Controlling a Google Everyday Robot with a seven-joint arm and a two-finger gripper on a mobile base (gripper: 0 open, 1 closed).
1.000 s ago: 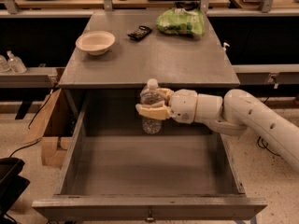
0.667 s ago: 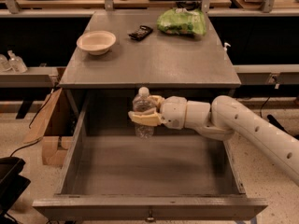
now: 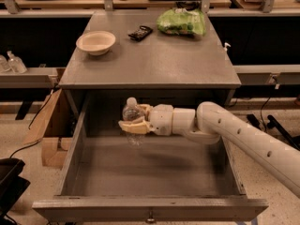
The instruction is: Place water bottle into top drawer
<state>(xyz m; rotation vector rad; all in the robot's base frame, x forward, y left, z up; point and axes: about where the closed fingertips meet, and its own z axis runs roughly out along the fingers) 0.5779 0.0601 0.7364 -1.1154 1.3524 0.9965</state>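
You see a clear, ribbed plastic water bottle point(image 3: 131, 110), faintly glossy, clasped by the cream, matt plastic two-finger gripper point(image 3: 136, 118) over the open, matt grey-painted wooden top drawer point(image 3: 150, 208) with its small metal pull point(image 3: 150, 216). The smooth white arm shell point(image 3: 243, 139) has a soft sheen. The green bag point(image 3: 182, 23) on the grey table point(image 3: 154, 62) looks crinkled and glossy.

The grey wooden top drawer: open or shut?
Open: the drawer is pulled out, inside showing; the gripper holds the clear ribbed water bottle over it.

single view | high, facing table point(image 3: 154, 62) | end effector point(image 3: 134, 121) over top drawer point(image 3: 154, 172)
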